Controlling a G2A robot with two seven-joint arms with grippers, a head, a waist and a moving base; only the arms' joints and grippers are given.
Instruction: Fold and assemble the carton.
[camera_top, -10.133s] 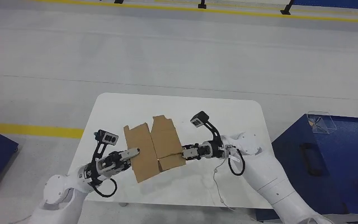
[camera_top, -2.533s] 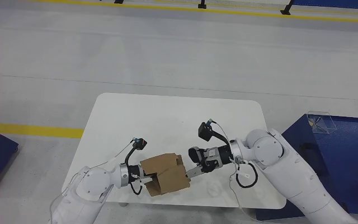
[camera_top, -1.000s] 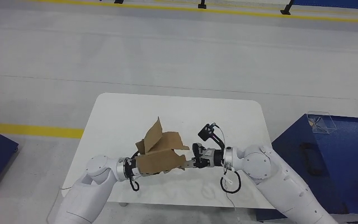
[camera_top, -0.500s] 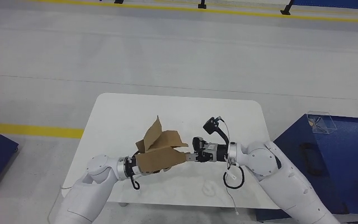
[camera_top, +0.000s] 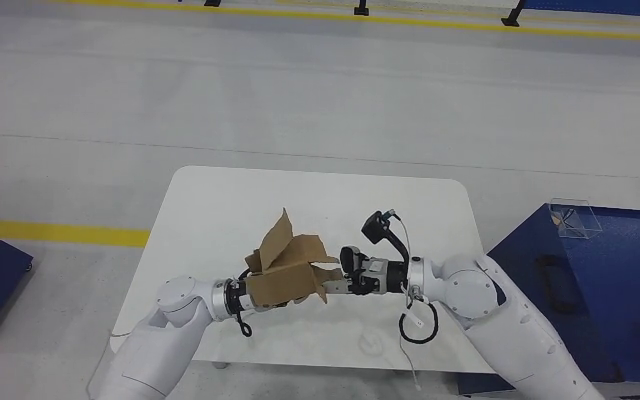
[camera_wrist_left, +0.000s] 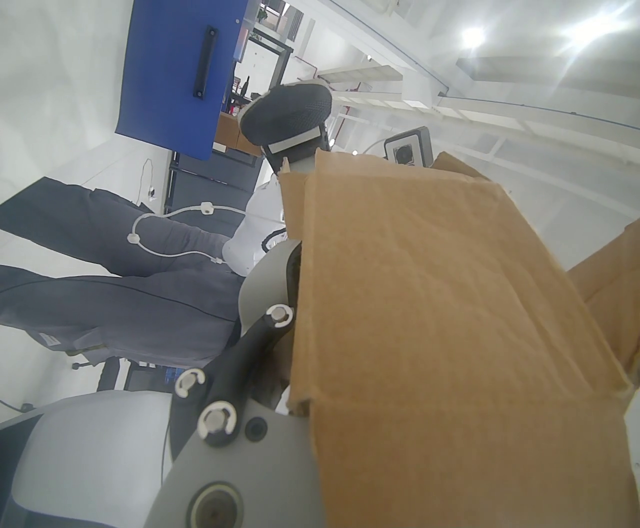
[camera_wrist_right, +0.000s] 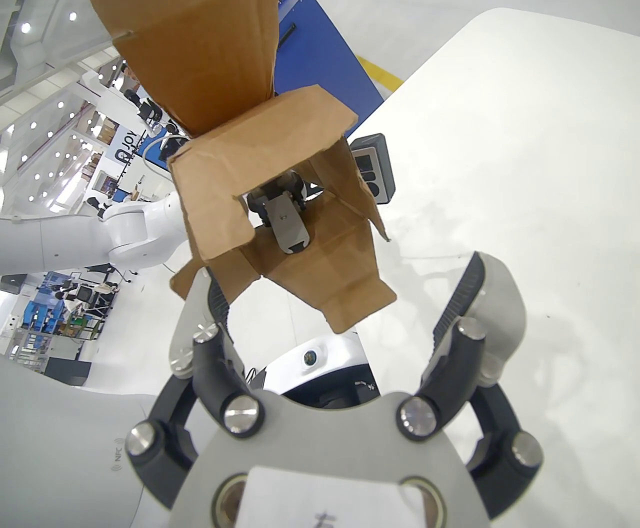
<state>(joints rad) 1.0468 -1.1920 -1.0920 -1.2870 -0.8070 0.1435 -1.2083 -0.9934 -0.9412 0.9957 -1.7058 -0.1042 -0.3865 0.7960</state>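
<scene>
The brown carton (camera_top: 285, 272) is opened into a tube and held off the white table (camera_top: 400, 200), with one flap sticking up. My left gripper (camera_top: 243, 293) is shut on one wall at its left end. One finger lies inside the carton, seen through the open end in the right wrist view as the left gripper (camera_wrist_right: 292, 240). In the left wrist view a carton panel (camera_wrist_left: 425, 325) lies close beside the left gripper (camera_wrist_left: 295, 300). My right gripper (camera_top: 330, 284) is open at the carton's right end. There a lower flap of the carton (camera_wrist_right: 320, 270) hangs between its spread fingers (camera_wrist_right: 470, 295).
The table's far half and right side are bare. A blue cabinet (camera_top: 570, 280) with a small clear box (camera_top: 570, 215) on it stands off the table's right edge. A white cable (camera_top: 405, 335) hangs from the right arm.
Ten seconds ago the carton was held flat off the table between both grippers; it now stands opened. Over the last second the right gripper has edged left up to the carton's end flaps.
</scene>
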